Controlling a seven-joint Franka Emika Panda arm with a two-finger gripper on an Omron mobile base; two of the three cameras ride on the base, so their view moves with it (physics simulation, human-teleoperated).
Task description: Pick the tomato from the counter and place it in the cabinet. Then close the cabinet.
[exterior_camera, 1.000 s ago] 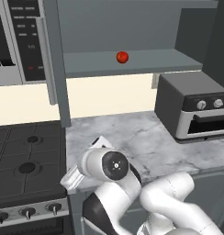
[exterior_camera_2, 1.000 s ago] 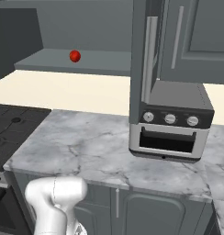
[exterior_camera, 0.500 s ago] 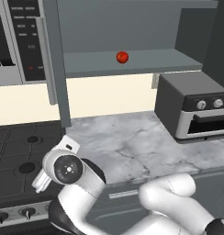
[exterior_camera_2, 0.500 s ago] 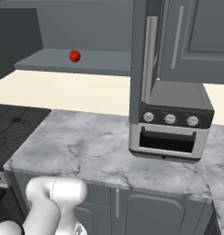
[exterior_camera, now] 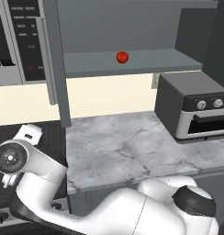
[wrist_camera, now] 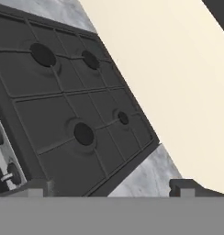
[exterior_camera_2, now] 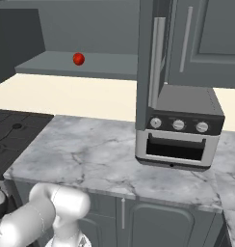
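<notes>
Tomato [exterior_camera: 122, 57] sits on the grey shelf [exterior_camera: 132, 62] inside the cabinet [exterior_camera_2: 187, 43], toward the middle of the shelf, nothing touching it. From the right base view the tomato [exterior_camera_2: 78, 59] lies well left of the open cabinet door [exterior_camera_2: 153, 62], which stands edge-on with its silver bar handle [exterior_camera_2: 158, 62] facing the camera.

Counter [exterior_camera: 132, 147] of veined marble is bare apart from the toaster oven [exterior_camera: 194, 112] at its right end, under the shelf. Second open door [exterior_camera: 54, 59] hangs at the shelf's left, next to the microwave [exterior_camera: 17, 41].

Arm is swung low and left, its wrist over the stove area. Hand view looks down on the black stovetop [wrist_camera: 72, 110] with four burners, tilted; a strip of marble and cream wall [wrist_camera: 164, 69] beyond it. Gripper [wrist_camera: 114, 187]: the two tips sit far apart at the frame's bottom corners, spread wide, nothing between them.
</notes>
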